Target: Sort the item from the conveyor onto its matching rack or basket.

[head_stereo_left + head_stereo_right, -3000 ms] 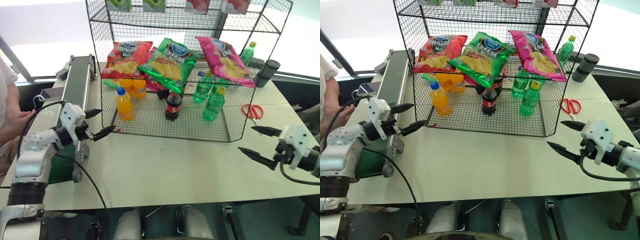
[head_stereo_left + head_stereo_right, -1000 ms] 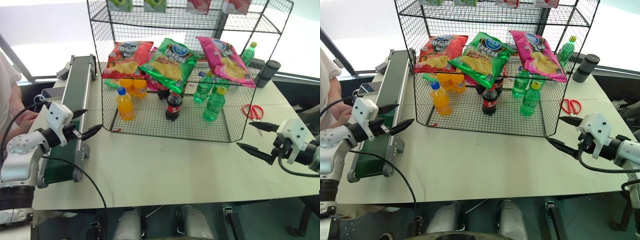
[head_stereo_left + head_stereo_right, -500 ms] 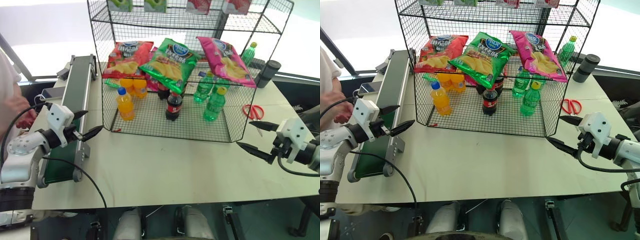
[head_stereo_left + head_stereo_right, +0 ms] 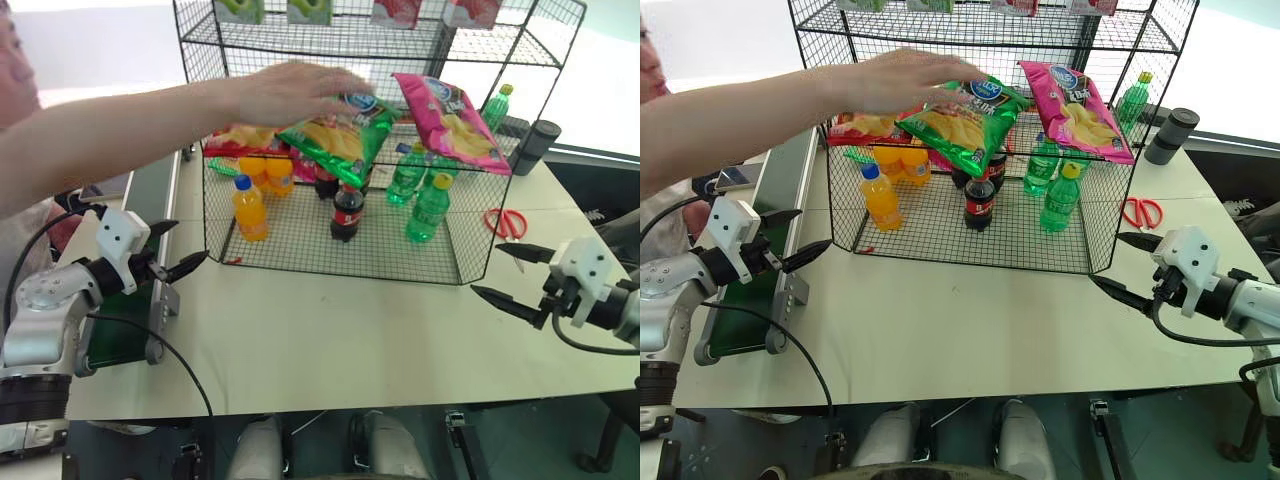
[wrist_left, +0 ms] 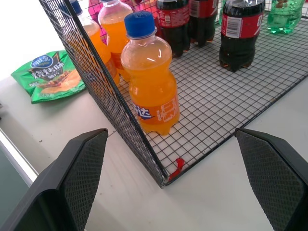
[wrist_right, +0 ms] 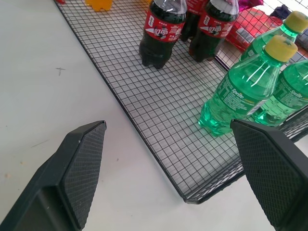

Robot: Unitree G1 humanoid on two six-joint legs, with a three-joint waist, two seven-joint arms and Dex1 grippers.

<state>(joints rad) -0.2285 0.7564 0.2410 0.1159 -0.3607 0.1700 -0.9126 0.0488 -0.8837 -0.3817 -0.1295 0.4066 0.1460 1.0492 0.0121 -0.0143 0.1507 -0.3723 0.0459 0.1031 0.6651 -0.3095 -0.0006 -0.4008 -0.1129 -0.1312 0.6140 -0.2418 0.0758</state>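
The item, a magenta-pink chip bag (image 4: 450, 118), lies tilted on the right of the middle tier of the black wire rack (image 4: 455, 270). The conveyor (image 4: 148, 198) runs along the table's left side, and I see nothing on its belt. A person's arm (image 4: 150, 120) reaches in from the left, with the hand (image 4: 295, 88) over the red and green chip bags. My left gripper (image 4: 190, 240) hovers open beside the conveyor, pointing at the rack's near left corner. Off the rack's near right corner, my right gripper (image 4: 485, 268) stands open. Neither holds anything.
A green chip bag (image 4: 335, 135) and a red one (image 4: 232, 140) share the middle tier. Orange soda (image 5: 151, 84), cola (image 6: 161, 29) and green soda bottles (image 6: 240, 91) stand on the bottom tier. Red scissors (image 4: 507, 222) and a dark cylinder (image 4: 535, 145) lie right of the rack. A small green bag (image 5: 48, 77) lies left of it.
A person's arm has swung in from the left and now stretches over the conveyor to the rack's middle tier. Both grippers have stayed where they were, open.
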